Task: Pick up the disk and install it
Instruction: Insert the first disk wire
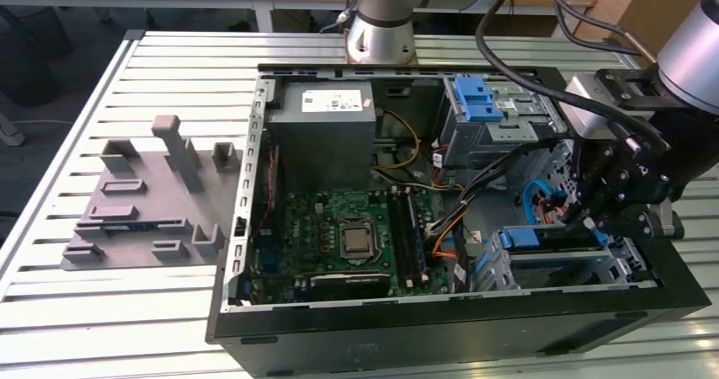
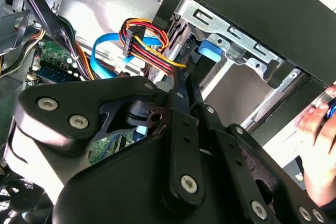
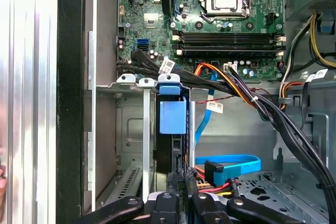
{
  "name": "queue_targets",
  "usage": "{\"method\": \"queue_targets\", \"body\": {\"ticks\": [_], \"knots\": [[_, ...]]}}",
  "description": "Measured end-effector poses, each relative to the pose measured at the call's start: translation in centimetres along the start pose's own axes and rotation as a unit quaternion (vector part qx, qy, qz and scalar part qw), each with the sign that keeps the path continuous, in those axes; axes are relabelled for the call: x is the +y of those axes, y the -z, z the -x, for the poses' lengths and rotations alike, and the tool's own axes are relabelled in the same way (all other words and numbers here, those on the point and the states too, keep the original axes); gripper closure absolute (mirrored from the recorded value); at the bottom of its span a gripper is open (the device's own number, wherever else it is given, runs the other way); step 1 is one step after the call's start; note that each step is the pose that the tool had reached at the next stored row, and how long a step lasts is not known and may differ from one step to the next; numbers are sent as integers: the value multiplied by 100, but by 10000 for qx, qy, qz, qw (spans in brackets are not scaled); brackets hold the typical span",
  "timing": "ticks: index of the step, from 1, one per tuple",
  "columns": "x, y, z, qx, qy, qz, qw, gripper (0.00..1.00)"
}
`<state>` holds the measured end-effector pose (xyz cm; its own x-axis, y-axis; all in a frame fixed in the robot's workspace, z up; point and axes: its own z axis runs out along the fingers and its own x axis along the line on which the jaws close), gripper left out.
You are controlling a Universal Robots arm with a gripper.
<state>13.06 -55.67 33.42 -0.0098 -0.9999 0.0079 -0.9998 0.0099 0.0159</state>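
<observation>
The disk [image 3: 171, 145] stands on edge inside the metal drive cage [image 3: 131, 124] at the case's front corner, with its blue carrier tab [image 3: 172, 116] at the end toward the motherboard. In the exterior view the disk [image 1: 553, 238] lies in the cage at the exterior view's right. My gripper [image 3: 184, 182] has its black fingers drawn close together, the tips against the disk's near end. In the second wrist view the gripper [image 2: 185, 80] points along the disk toward the blue tab [image 2: 210, 51].
Orange, yellow and blue cables [image 3: 231, 163] run beside the cage. The motherboard [image 1: 348, 236] and grey power supply [image 1: 326, 135] fill the open case. A grey parts fixture [image 1: 146, 202] sits at the exterior view's left. A person's hand [image 2: 317, 129] rests outside the case wall.
</observation>
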Motion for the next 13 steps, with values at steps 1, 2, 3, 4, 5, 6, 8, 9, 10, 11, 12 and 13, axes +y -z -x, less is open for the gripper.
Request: {"method": "queue_targets", "body": {"ticks": [1,2,3,4,5,6,8,9,10,11,12,13], "knots": [[0,-3,0,0,0,1,10000,84],[0,-5,0,1,0,3,10000,84],[0,-8,0,1,0,4,10000,84],[0,-10,0,1,0,7,10000,84],[0,-11,0,0,0,7,10000,84],[0,-12,0,-1,0,9,10000,84],[0,-8,0,-3,0,10,10000,84],[0,-5,0,-6,0,10,10000,84],[-1,-4,1,-7,0,11,10000,84],[-4,-3,1,-6,0,12,10000,84],[-5,-1,1,-4,-2,12,10000,84],[-6,1,2,-3,-9,13,10000,84]]}}
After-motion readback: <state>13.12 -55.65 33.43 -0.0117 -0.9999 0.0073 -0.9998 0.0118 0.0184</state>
